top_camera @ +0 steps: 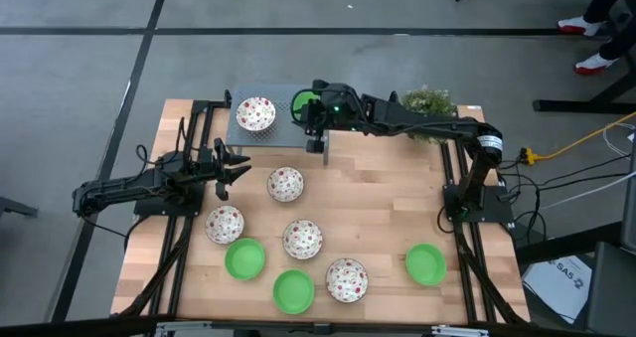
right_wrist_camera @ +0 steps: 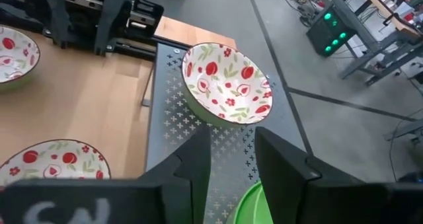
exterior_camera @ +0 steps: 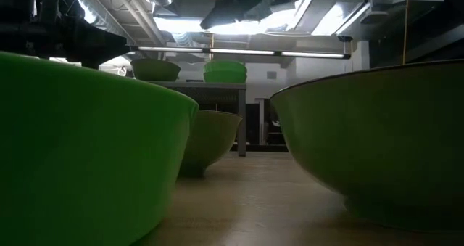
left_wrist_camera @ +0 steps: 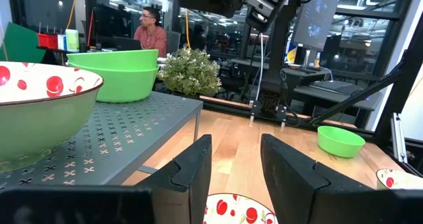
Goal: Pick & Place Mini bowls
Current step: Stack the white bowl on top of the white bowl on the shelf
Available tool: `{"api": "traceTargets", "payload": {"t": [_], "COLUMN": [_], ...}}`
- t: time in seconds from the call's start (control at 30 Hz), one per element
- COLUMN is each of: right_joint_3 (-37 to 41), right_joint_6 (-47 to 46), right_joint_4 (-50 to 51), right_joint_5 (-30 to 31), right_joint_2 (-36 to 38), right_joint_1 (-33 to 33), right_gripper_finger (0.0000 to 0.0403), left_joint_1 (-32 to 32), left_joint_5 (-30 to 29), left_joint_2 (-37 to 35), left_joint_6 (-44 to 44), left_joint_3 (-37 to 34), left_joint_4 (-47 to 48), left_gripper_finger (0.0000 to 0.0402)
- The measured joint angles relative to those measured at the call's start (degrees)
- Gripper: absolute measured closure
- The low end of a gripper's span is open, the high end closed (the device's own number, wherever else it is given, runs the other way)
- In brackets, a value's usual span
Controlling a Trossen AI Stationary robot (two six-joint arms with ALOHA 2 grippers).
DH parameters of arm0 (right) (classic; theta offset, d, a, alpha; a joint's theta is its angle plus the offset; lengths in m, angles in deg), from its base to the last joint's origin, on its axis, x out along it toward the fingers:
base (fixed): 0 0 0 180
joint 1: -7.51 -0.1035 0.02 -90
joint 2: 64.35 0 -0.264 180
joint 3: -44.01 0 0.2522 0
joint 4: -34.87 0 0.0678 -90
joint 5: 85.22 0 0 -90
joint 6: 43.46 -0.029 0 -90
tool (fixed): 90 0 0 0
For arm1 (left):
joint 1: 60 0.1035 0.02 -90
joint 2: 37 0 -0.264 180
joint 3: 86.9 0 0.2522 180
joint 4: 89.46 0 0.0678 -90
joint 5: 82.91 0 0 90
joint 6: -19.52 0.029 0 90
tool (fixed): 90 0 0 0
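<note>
A grey perforated stand (top_camera: 273, 128) at the table's far edge carries a speckled mini bowl (top_camera: 255, 113) and stacked green mini bowls (top_camera: 301, 104), each resting on its base. Several more speckled bowls (top_camera: 302, 239) and three green ones (top_camera: 244, 258) stand on the wooden table. My right gripper (right_wrist_camera: 231, 151) is open and hovers over the stand, beside the green stack (right_wrist_camera: 254, 207) and short of the speckled bowl (right_wrist_camera: 228, 84). My left gripper (left_wrist_camera: 234, 164) is open and raised at the table's left, facing a speckled bowl (left_wrist_camera: 241, 211).
A bushy potted plant (top_camera: 429, 103) stands at the far right corner, under the right arm. The green bowl (top_camera: 425, 263) sits alone at the near right. Bare wood lies between the stand and the bowl cluster. A person (left_wrist_camera: 151, 32) sits in the room beyond.
</note>
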State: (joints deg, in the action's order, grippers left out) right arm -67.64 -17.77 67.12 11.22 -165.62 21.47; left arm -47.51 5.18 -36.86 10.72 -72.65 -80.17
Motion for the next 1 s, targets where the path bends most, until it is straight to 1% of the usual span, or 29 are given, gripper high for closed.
{"api": "traceTargets", "payload": {"t": [0.33, 0.53, 0.67, 0.87, 0.93, 1.0], "right_joint_3": [0.0, 0.0, 0.0, 0.02, 0.02, 0.02], "right_joint_6": [-0.02, -4.08, -4.96, -6.08, -6.08, -6.22], "right_joint_4": [0.01, 0.03, 0.2, 0.24, 0.55, 0.8], "right_joint_5": [-0.01, -0.58, -1.91, -2.17, -2.15, -2.17], "right_joint_2": [0.0, 0.0, 0.0, 0.0, 0.0, 0.0], "right_joint_1": [-1.24, -1.3, -1.42, -1.92, -2.17, -2.4], "right_gripper_finger": [0.0285, 0.0285, 0.0285, 0.0284, 0.0279, 0.0263], "left_joint_1": [-0.02, -0.01, 0.0, -0.02, -0.02, -0.02], "left_joint_5": [0.0, -0.01, 0.0, 0.0, 0.0, 0.0], "left_joint_2": [0.0, 0.0, 0.0, 0.0, 0.0, 0.0], "left_joint_6": [0.04, 0.02, 0.0, 0.02, 0.01, 0.02], "left_joint_3": [0.0, 0.01, 0.0, 0.01, 0.0, 0.0], "left_joint_4": [0.0, 0.0, 0.0, 0.0, 0.01, 0.0], "left_gripper_finger": [0.0276, 0.0276, 0.0276, 0.0276, 0.0276, 0.0276]}}
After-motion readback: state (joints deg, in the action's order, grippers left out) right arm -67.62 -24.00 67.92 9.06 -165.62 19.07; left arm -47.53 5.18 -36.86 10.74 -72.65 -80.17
